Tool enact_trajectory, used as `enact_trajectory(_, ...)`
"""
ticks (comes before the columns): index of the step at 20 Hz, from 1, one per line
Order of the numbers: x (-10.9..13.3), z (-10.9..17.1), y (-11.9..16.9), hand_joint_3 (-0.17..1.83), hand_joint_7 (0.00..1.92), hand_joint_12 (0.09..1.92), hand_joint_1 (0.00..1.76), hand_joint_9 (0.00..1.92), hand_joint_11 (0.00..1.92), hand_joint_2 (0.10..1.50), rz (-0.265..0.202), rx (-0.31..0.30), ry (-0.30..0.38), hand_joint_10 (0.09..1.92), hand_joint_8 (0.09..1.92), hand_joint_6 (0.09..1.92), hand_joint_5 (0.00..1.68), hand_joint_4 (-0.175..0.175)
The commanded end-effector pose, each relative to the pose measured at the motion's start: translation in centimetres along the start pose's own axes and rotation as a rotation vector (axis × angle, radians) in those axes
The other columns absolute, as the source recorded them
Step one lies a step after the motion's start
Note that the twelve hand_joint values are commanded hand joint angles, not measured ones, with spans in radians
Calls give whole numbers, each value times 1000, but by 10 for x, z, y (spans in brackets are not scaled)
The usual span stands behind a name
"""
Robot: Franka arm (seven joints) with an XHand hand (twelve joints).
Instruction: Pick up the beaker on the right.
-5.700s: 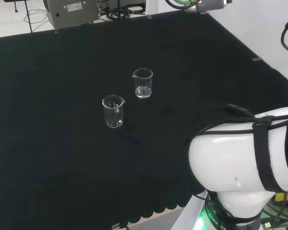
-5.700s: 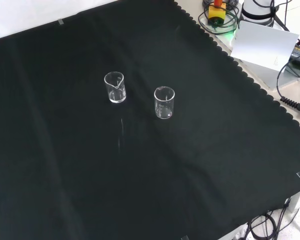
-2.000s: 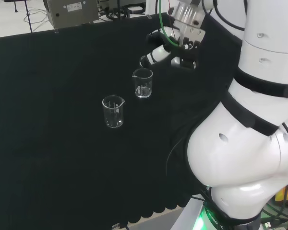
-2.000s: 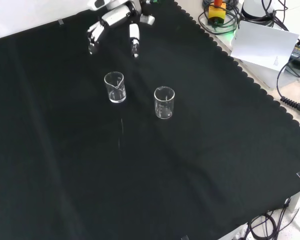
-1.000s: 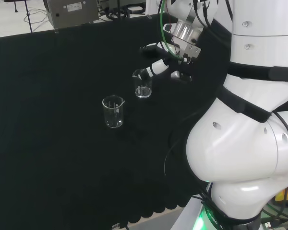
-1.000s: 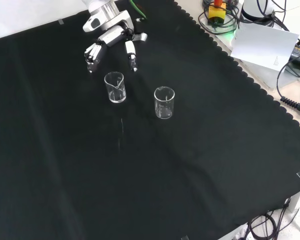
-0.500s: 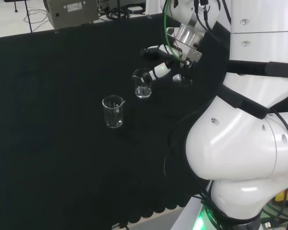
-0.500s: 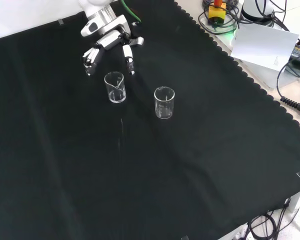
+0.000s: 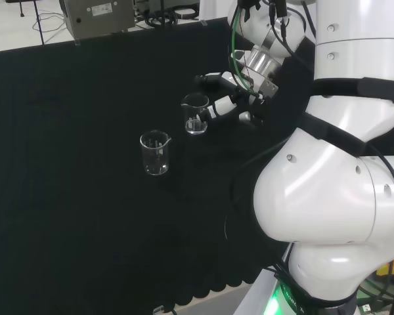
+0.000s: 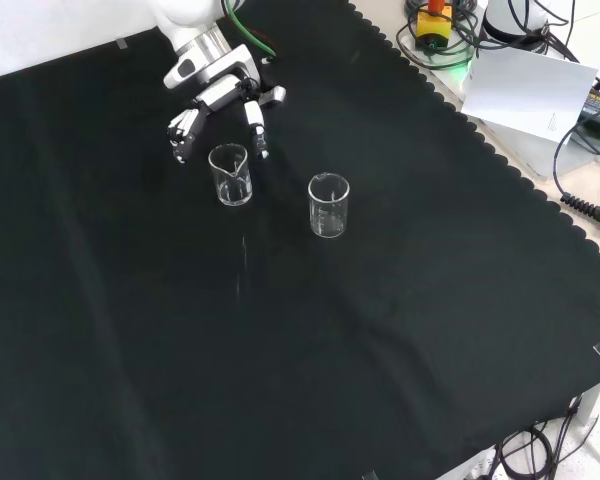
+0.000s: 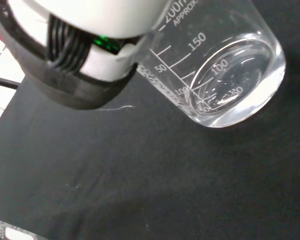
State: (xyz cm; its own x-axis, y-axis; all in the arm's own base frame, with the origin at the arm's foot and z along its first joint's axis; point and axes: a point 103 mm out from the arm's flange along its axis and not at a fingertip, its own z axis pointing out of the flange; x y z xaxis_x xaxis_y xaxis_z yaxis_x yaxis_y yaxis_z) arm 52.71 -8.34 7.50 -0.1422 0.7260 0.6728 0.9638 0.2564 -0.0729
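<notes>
Two clear glass beakers stand upright on the black cloth. In the head view the right-hand beaker (image 9: 196, 113) has my hand (image 9: 238, 90) beside it on its right. The fingers and thumb are spread and reach past both sides of its rim. From the front, the same beaker (image 10: 230, 174) sits between a finger (image 10: 182, 127) and the thumb (image 10: 257, 124), below the hand (image 10: 220, 92); I see no contact. The hand is open. In the wrist view this beaker (image 11: 225, 80) is close and large, beside a blurred part of the hand (image 11: 85, 30). It holds a little clear liquid.
The other beaker (image 9: 155, 152) stands to the left and nearer in the head view, and to the right in the front view (image 10: 328, 205). The arm's white links (image 9: 328, 190) fill the head view's right. Cables and a white sheet (image 10: 530, 90) lie beyond the cloth's scalloped edge.
The hand has come down and closer to the right-hand beaker, so its spread fingers now flank the rim. Neither beaker has moved.
</notes>
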Motion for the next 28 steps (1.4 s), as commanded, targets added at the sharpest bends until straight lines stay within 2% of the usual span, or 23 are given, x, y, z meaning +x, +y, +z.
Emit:
enact_trajectory(1,5,15,9,658,266,1375,1025,400,0,473,-37,-13,52,618,639,87,530,-13)
enact_trajectory(6,5,23,11,686,273,1373,1027,414,0,459,-49,-11,87,604,633,87,528,-13)
enact_trajectory(13,1,28,14,700,343,1382,1046,475,12,452,-24,-27,103,597,645,135,592,-12)
enact_trajectory(14,1,29,15,698,360,1381,1054,491,19,455,-21,-28,105,577,638,220,593,-12)
enact_trajectory(17,-2,29,17,703,413,1378,1075,531,39,463,-8,-36,128,555,642,647,547,-11)
enact_trajectory(19,2,34,19,717,446,1378,1088,552,50,466,2,-36,122,558,657,826,559,-12)
enact_trajectory(22,-2,34,20,735,496,1377,1110,584,73,468,8,-46,144,567,679,953,629,-10)
enact_trajectory(28,2,46,26,747,541,1374,1128,627,110,473,10,-44,156,577,697,1002,669,-11)
